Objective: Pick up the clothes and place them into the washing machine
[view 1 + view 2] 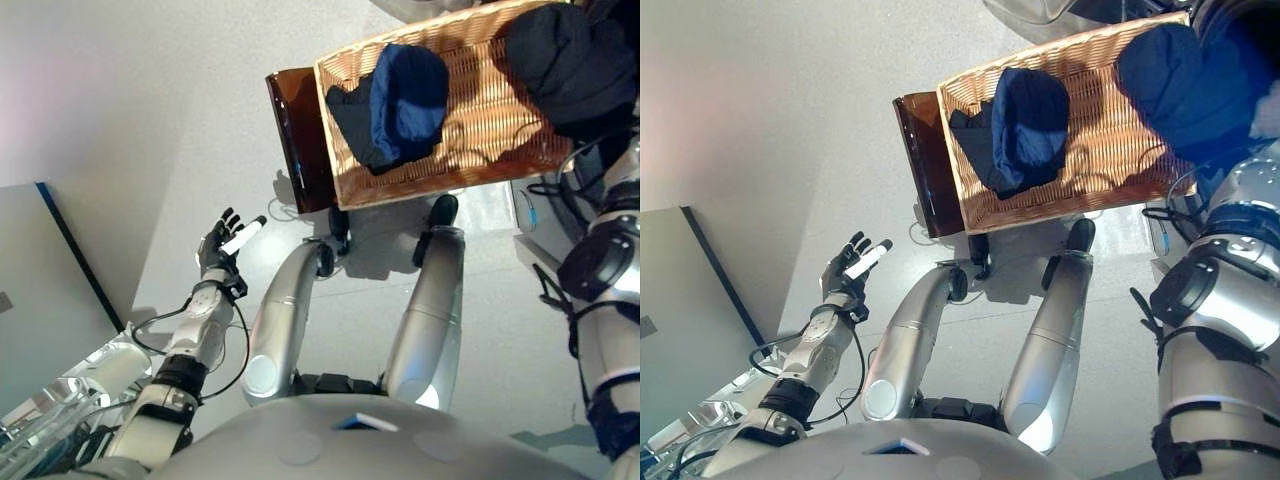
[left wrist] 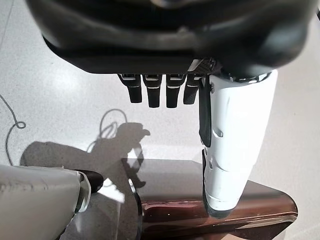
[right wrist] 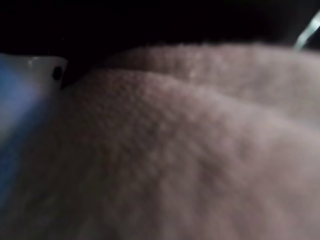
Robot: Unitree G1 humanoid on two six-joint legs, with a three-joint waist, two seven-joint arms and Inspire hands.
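Grey floor, wicker basket (image 1: 480,120) far right holds blue garment (image 1: 400,100) | right eye: second dark garment (image 1: 1185,85) bunched high right, right hand hidden, gripping it | left wrist: left hand (image 2: 170,90) empty, fingers straight | right wrist: cloth only; soft, light, grab a fold.

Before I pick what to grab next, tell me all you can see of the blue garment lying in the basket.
The blue garment lies crumpled in the woven wicker basket, toward its left end. It looks like soft cloth: a bright blue rounded bulge on top, darker navy folds spreading below and to the left. It rests on the basket's floor; no hand touches it. A second dark bundle is held in my right hand at the basket's right end.
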